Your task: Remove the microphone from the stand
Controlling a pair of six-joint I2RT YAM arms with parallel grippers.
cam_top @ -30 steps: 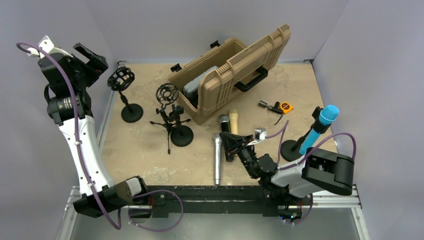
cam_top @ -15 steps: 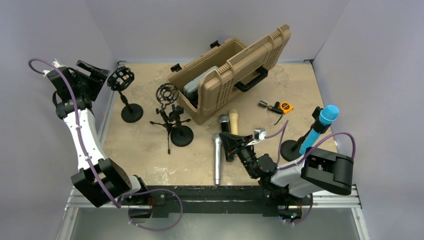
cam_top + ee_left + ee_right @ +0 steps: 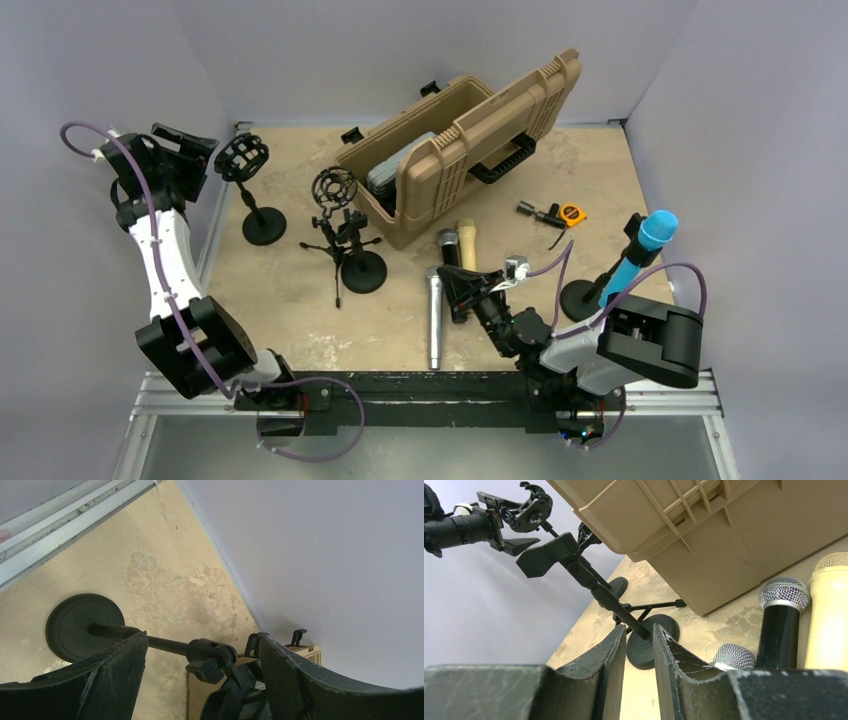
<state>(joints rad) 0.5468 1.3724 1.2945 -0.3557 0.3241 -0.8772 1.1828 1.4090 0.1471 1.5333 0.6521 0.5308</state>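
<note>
A blue microphone [image 3: 638,252] sits tilted in the clip of a black stand with a round base [image 3: 581,300] at the right of the table. It shows in neither wrist view. My left gripper [image 3: 198,143] is open and empty at the far left, beside an empty shock-mount stand [image 3: 243,158]. In the left wrist view that stand's pole [image 3: 165,643] runs across between the spread fingers of the left gripper [image 3: 202,636]. My right gripper [image 3: 457,290] hangs low over the table's middle, left of the blue microphone. Its jaws stand a narrow gap apart with nothing between them [image 3: 640,632].
An open tan case [image 3: 460,150] stands at the back. A second shock-mount stand [image 3: 334,187] is left of it. A silver microphone [image 3: 435,315], a black one [image 3: 449,250] and a cream one [image 3: 467,240] lie near my right gripper. An orange tape measure [image 3: 572,214] lies at the right.
My left arm has folded and its gripper has dropped down to beside the far-left shock-mount stand. My right arm and the blue microphone have not moved.
</note>
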